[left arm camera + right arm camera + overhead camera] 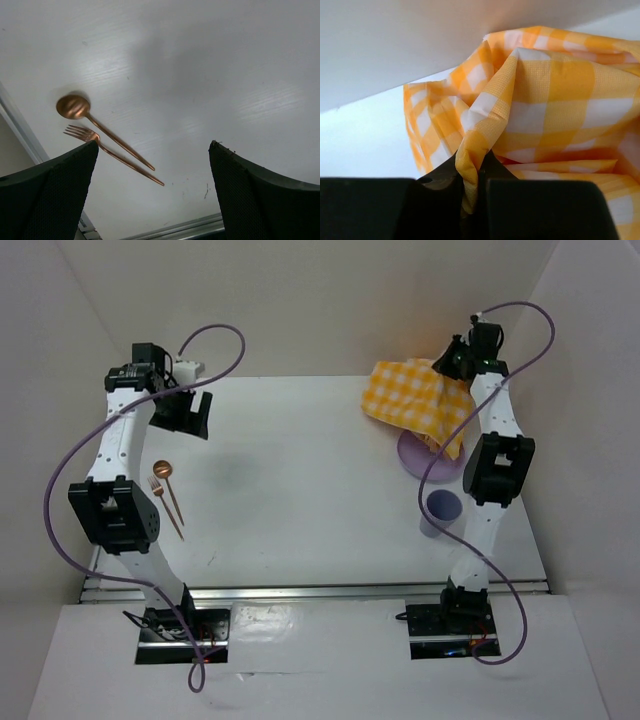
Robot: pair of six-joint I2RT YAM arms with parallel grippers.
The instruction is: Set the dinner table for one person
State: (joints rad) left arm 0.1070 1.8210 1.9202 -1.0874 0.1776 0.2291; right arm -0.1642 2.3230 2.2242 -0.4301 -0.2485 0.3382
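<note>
By my judgement the setting is barely begun. Nearest the bases, a purple cup [442,506] stands at right, and a copper fork [112,150] and spoon [75,106] lie side by side at left, not yet laid out as a place.

Farther back, the left gripper [152,145] hangs with jaws wide apart. The right gripper [470,172] has its jaws pinched on the checked cloth [545,100], which drapes over a purple plate [415,455].

The white surface [300,490] lies beneath everything, plain, smooth, rail-edged and walled in.

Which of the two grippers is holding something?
The right gripper: it pinches a fold of the yellow checked cloth. The left gripper hangs open and empty.
</note>
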